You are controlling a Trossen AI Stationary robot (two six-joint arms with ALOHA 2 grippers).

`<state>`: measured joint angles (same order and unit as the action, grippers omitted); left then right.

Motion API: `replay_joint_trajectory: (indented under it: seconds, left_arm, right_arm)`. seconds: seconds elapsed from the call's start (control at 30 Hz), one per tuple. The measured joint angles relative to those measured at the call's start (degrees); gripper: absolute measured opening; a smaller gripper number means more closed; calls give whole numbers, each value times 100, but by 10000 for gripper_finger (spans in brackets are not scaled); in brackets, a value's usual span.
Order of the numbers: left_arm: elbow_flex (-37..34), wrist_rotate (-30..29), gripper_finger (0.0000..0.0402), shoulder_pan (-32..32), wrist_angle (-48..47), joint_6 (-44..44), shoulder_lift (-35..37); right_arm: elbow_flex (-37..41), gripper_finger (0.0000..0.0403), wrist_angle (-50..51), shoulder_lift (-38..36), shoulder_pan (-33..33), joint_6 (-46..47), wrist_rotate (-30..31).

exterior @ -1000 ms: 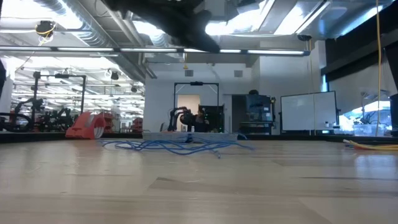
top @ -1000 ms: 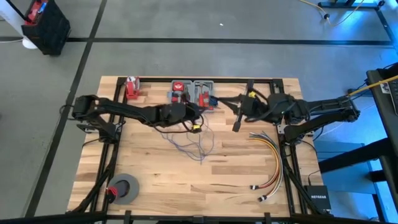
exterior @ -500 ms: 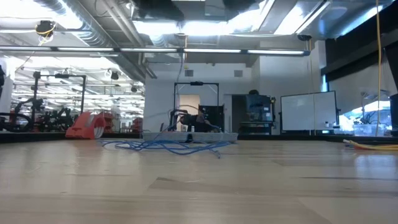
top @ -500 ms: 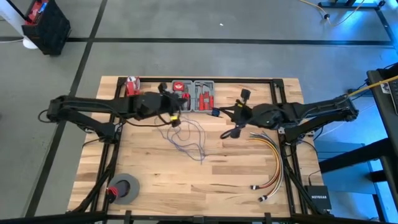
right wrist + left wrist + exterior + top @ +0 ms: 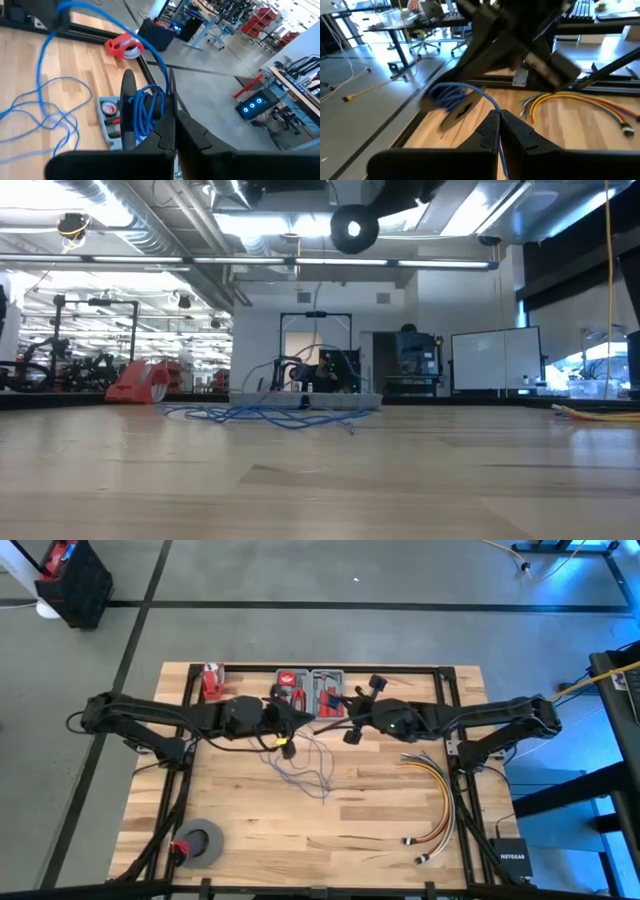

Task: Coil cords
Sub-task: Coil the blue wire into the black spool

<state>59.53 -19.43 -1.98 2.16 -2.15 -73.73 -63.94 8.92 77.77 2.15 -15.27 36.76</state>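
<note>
A thin blue cord lies in loose loops on the wooden table, and also shows in the low view. One strand rises from it to my left gripper, which is shut on it above the table's far middle. From there the cord arcs to a black spool with blue turns wound on it. My right gripper is shut on the spool, close to the right of the left gripper. The spool hangs high above the table. My left gripper pinches the cord between its two fingers, coming nearly level from the table's left. The cord runs on from the fingers to the spool, and hangs slack to the table on the other side. My right gripper pinches the thin edge of one of the spool's black end discs between its fingers, coming from the table's right and slanting slightly down. The spool is lifted clear of the table.
A grey case of red tools and a red object stand at the far edge. A bundle of yellow, orange and red cables lies at the right. A grey tape roll sits near left.
My right gripper has sunk and carried the spool toward the table's left, closer to my left gripper. My left gripper has risen and gone toward the table's left with the cord, drawing a strand up off the table. Both have stayed shut.
</note>
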Motion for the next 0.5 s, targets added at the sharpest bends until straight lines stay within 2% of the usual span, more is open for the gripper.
replay_joint_trajectory:
  seconds: [0.5]
  left_arm:
    - [-4, -26, 7, -16, 1789, -229, -1468]
  right_arm:
    - [0, 5, -1281, 150, -26, -176, -377]
